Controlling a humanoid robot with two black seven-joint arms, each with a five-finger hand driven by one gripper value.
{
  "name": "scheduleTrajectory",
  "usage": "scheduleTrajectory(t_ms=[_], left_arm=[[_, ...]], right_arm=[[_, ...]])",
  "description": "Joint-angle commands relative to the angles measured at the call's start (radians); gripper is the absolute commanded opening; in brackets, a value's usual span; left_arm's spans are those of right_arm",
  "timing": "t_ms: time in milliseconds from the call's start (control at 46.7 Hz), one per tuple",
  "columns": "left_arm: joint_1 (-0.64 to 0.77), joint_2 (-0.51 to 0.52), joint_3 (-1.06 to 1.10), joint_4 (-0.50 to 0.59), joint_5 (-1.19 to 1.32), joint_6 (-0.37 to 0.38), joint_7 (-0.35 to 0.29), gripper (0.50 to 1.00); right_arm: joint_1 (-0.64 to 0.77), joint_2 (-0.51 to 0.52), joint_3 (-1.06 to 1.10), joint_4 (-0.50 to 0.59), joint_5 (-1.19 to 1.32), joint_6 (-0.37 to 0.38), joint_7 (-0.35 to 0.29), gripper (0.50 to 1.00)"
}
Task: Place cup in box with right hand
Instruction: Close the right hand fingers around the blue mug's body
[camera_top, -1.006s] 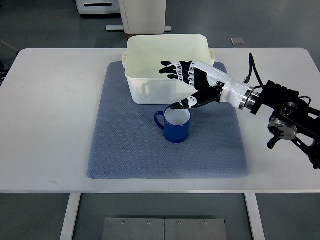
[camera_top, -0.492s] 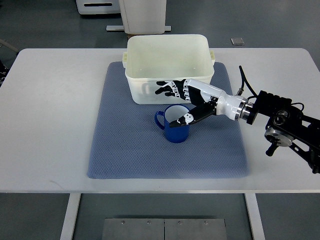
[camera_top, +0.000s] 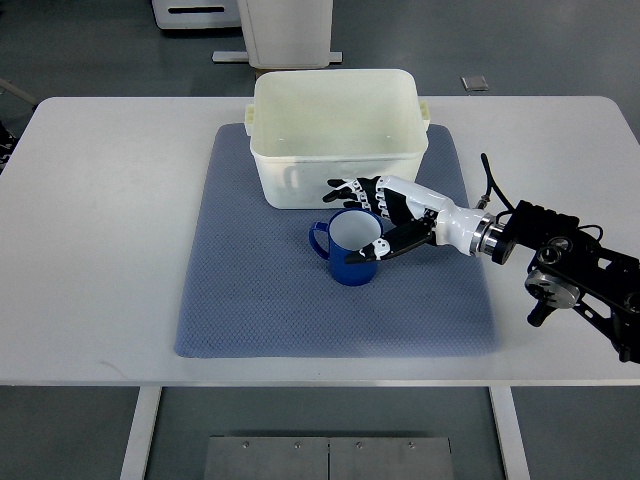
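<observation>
A blue cup (camera_top: 345, 247) with a white inside stands upright on the blue mat (camera_top: 250, 290), its handle pointing left. Just behind it sits the cream plastic box (camera_top: 335, 135), with nothing visible inside. My right hand (camera_top: 368, 217) comes in from the right and brackets the cup's right side: the fingers (camera_top: 352, 190) reach along its far rim and the thumb (camera_top: 372, 250) lies against its near rim. The fingers are still spread and the cup rests on the mat. The left arm does not show.
The mat lies on a white table (camera_top: 100, 230). My right forearm and its black wrist unit (camera_top: 560, 265) stretch over the table's right side. Grey floor and a white machine base (camera_top: 285, 30) lie beyond the far edge.
My right hand has come down from above the box's front wall, settling around the cup's right side. The cup has not moved.
</observation>
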Motion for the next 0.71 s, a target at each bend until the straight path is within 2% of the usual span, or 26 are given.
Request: scheduleTrajectory(t_ms=[0, 278, 685], left_arm=[[0.000, 0.000, -0.001, 0.000, 0.000, 0.000, 0.000, 1.000], [0.000, 0.000, 0.001, 0.000, 0.000, 0.000, 0.000, 1.000], [0.000, 0.000, 0.001, 0.000, 0.000, 0.000, 0.000, 1.000]], right_arm=[[-0.008, 0.008, -0.002, -0.011, 0.000, -0.001, 0.000, 1.000], [-0.008, 0.024, -0.002, -0.060, 0.003, -0.014, -0.018, 1.000], [-0.020, 0.037, -0.002, -0.065, 0.005, -0.027, -0.038, 1.000]])
